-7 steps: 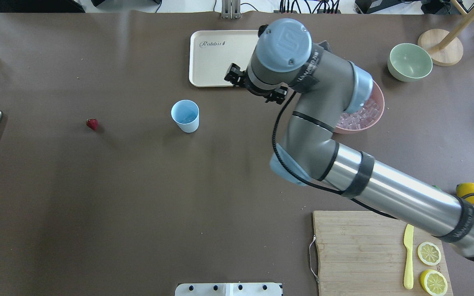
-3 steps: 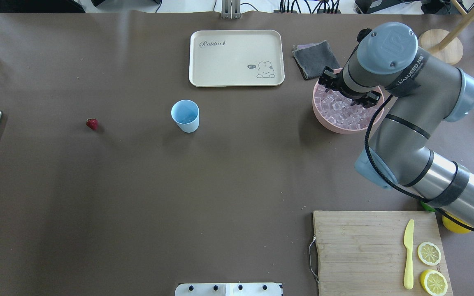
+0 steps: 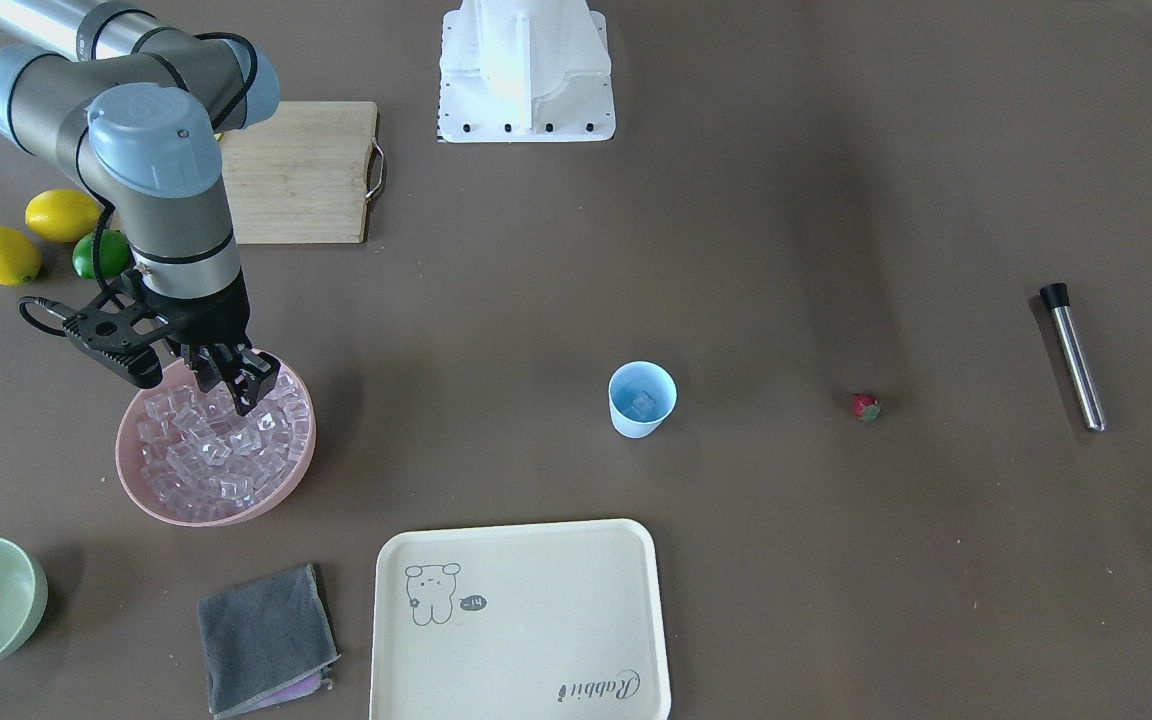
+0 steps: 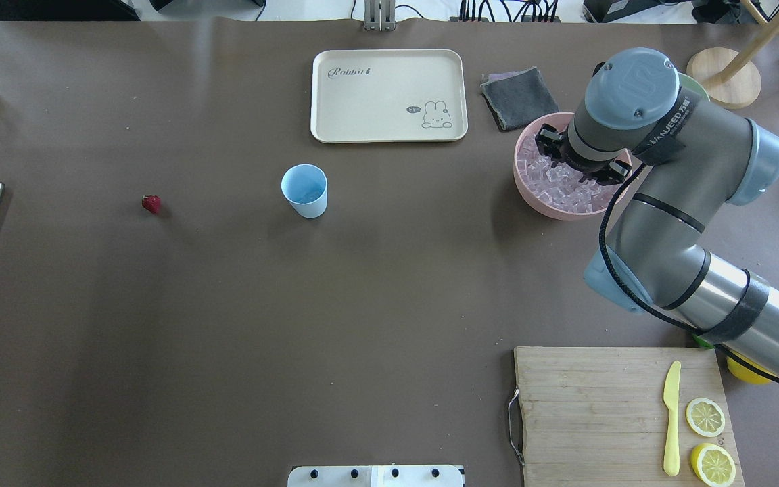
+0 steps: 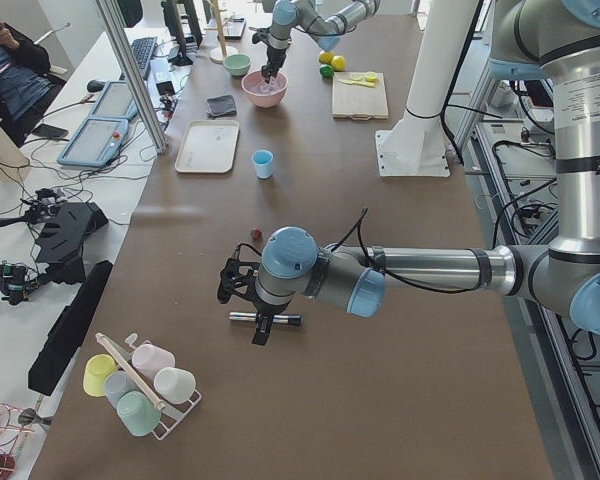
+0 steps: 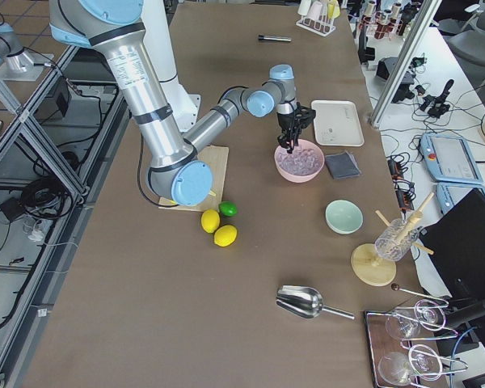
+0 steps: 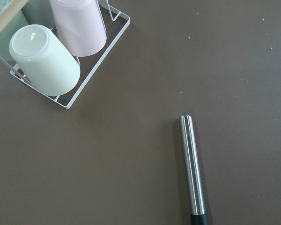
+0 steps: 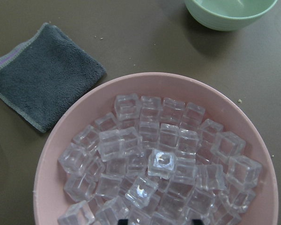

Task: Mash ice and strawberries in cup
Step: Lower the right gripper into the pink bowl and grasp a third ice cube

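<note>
On your brown table, the pink bowl at upper right holds ice; the cup holds 1 cube. Your right gripper hangs over the bowl's ice, jaws parted.

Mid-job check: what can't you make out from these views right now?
Right claw: whether its tips touch the ice; the wrist hides them overhead, the right wrist view's bottom edge cuts them off.
</note>
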You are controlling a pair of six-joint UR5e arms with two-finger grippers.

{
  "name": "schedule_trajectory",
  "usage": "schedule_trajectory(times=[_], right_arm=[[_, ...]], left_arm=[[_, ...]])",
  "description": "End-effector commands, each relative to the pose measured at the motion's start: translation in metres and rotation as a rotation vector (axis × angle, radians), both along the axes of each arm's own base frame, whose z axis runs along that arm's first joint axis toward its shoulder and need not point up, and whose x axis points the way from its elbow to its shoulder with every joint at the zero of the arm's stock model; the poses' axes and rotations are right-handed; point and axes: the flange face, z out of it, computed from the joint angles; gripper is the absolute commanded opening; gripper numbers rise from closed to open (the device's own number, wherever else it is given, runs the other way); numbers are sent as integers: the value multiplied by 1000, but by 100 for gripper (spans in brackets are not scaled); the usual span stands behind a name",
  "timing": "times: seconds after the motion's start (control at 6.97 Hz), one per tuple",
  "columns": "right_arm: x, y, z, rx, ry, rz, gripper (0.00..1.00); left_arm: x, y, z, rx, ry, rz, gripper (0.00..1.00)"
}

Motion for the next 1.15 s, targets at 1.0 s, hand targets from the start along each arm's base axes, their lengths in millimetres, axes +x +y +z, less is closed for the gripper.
schedule_trajectory(times=[1.0], right_arm=[[-38,11,2,-22,4,-53,51]], left_arm=[[0,1,-2,20,1,-2,99]])
